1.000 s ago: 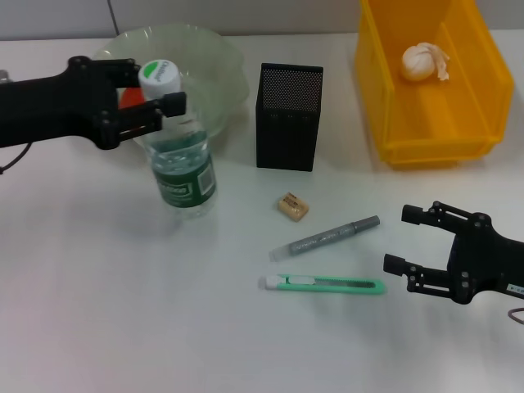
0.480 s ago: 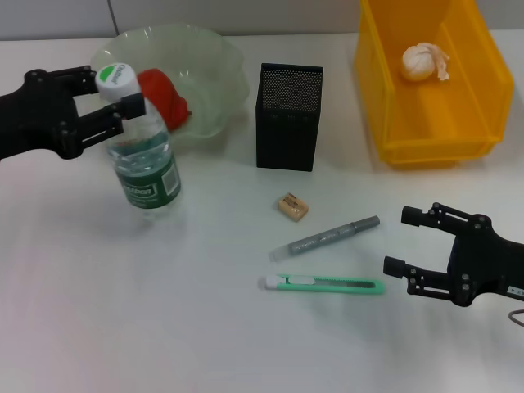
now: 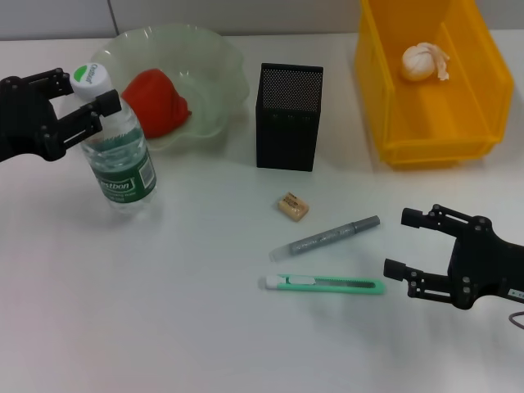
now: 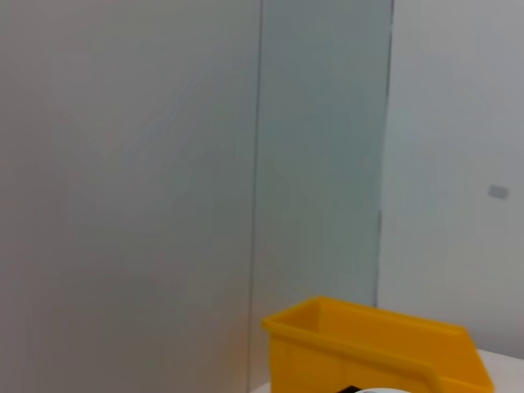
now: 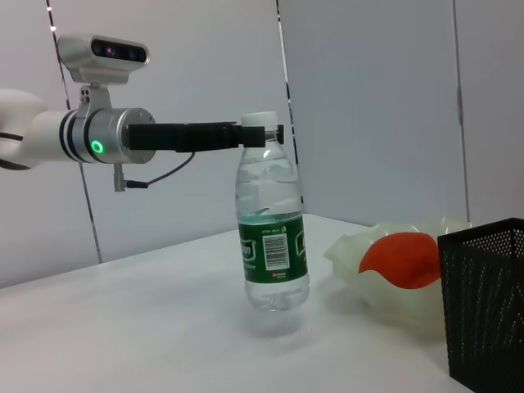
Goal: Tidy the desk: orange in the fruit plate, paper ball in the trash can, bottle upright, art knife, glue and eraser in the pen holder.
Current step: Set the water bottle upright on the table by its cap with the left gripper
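The black left gripper (image 3: 78,94) is reaching in level from 9 o'clock, jaws clamped on the white-capped neck of the small clear plastic water bottle with a green label (image 3: 119,160). The bottle is held upright slightly above the plain white flat desk (image 3: 164,311), just at 7 o'clock of the translucent pale green scalloped fruit plate (image 3: 214,65). The lumpy orange-red fruit (image 3: 154,100) is sitting in that plate.

The right gripper (image 3: 413,246) is hovering low at 4 o'clock, jaws spread apart and holding nothing, pointing at the slim mint-green art knife (image 3: 323,284). The grey pen-like glue stick (image 3: 326,237) and tiny tan eraser block (image 3: 292,206) are lying below the tall black mesh pen holder (image 3: 288,116). The crumpled white paper ball (image 3: 422,62) is resting inside the bright yellow plastic trash can (image 3: 434,131).
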Motion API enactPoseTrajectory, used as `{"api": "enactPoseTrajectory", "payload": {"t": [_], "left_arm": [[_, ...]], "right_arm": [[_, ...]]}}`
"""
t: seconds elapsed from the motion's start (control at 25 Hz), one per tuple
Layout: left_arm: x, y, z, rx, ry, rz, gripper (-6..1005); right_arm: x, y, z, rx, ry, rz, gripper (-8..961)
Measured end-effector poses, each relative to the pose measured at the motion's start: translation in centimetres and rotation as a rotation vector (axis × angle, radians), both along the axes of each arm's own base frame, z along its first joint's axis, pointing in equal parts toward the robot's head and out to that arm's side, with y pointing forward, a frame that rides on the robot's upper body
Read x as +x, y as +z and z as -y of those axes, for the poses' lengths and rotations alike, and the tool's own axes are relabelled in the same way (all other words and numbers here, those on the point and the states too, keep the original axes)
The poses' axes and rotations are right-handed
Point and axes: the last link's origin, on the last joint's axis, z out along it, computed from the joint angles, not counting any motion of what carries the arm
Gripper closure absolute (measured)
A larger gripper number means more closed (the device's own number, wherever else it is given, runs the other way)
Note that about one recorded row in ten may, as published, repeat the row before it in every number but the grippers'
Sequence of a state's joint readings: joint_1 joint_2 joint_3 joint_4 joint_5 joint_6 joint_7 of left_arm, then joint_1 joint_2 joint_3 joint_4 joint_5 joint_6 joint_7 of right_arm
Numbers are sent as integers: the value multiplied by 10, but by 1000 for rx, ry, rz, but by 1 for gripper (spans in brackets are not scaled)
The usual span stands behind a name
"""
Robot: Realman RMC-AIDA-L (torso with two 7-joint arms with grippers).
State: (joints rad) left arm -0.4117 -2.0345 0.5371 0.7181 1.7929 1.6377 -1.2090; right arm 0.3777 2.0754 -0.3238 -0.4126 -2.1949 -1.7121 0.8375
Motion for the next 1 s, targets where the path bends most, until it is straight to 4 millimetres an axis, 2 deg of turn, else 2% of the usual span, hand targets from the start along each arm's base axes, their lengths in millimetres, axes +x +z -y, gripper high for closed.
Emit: {"api": "enactPoseTrajectory", "payload": {"t": [0.32, 1.0], "left_arm": [[-11, -11, -4, 64, 49, -14, 559], [-21, -14, -5, 131, 99, -13, 558]], "right_arm": [[0, 0, 1, -2, 1, 2, 172], [0, -2, 3, -19, 23, 17, 174]]}}
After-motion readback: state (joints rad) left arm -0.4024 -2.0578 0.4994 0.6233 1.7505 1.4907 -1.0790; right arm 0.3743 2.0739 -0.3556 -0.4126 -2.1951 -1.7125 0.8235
